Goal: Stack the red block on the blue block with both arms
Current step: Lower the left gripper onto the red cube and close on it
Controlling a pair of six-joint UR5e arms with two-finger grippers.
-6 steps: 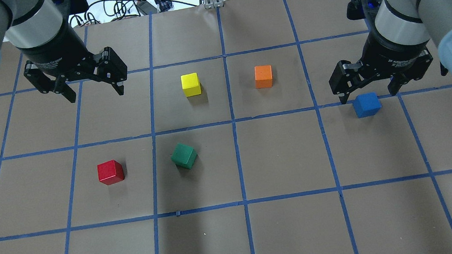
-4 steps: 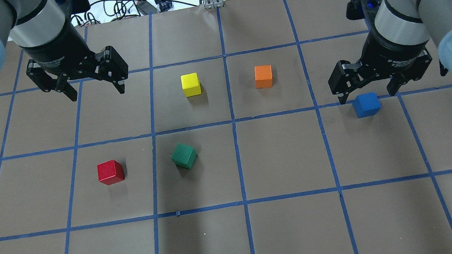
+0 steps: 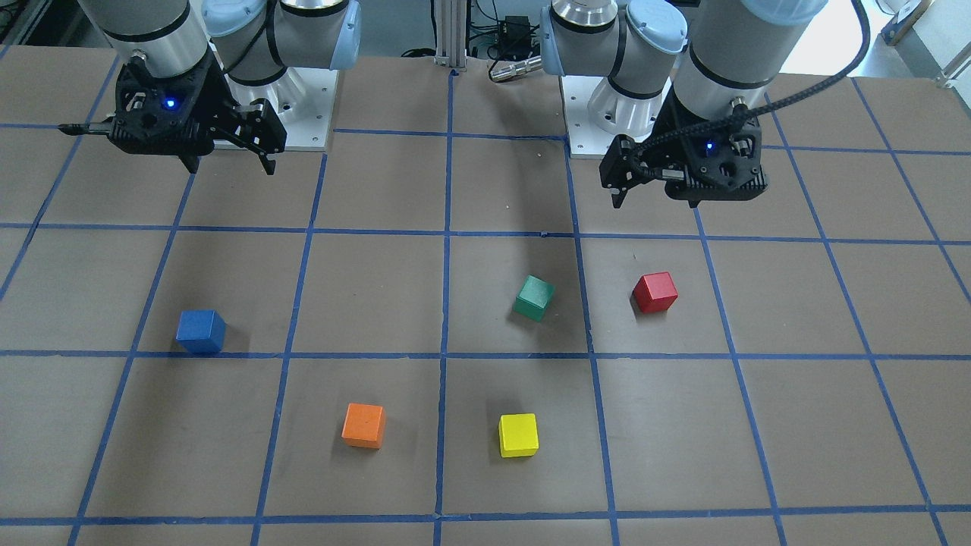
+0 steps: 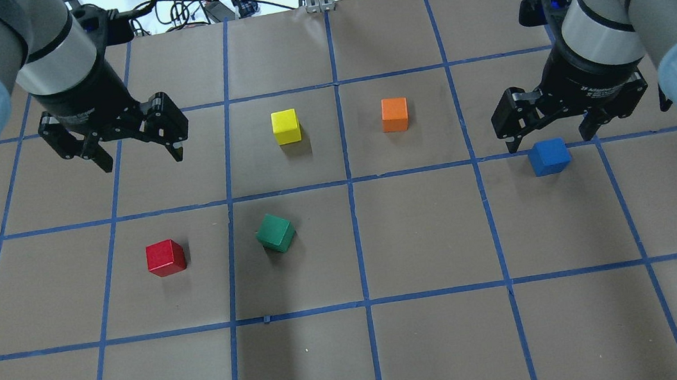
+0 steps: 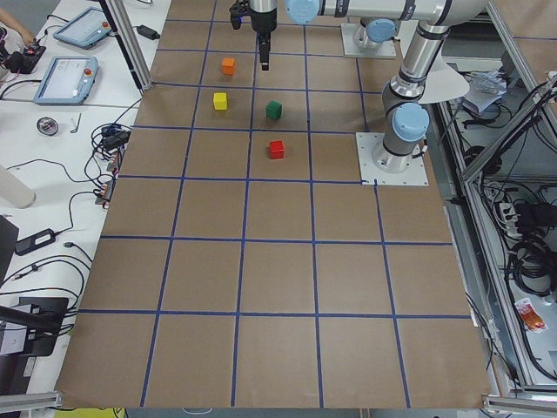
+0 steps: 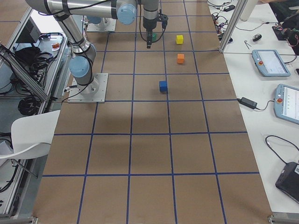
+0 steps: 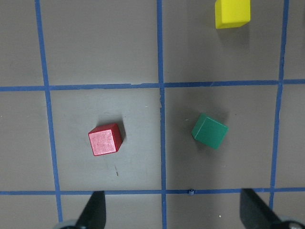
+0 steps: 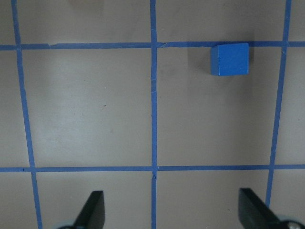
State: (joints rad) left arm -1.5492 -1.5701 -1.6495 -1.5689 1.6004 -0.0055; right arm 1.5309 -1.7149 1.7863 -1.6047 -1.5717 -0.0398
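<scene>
Nothing gripped: left gripper (image 4: 142,160) and right gripper (image 3: 229,164) are held aloft, jaws spread. The red block (image 4: 165,257) is seated toward the left edge, the blue block (image 4: 549,156) toward the right edge.

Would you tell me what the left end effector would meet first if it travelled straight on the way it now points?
Probably only the bare table. The left end effector points straight down, open, and its wrist view shows the red block ahead of the fingertips, not under them; depth is uncertain.
</scene>
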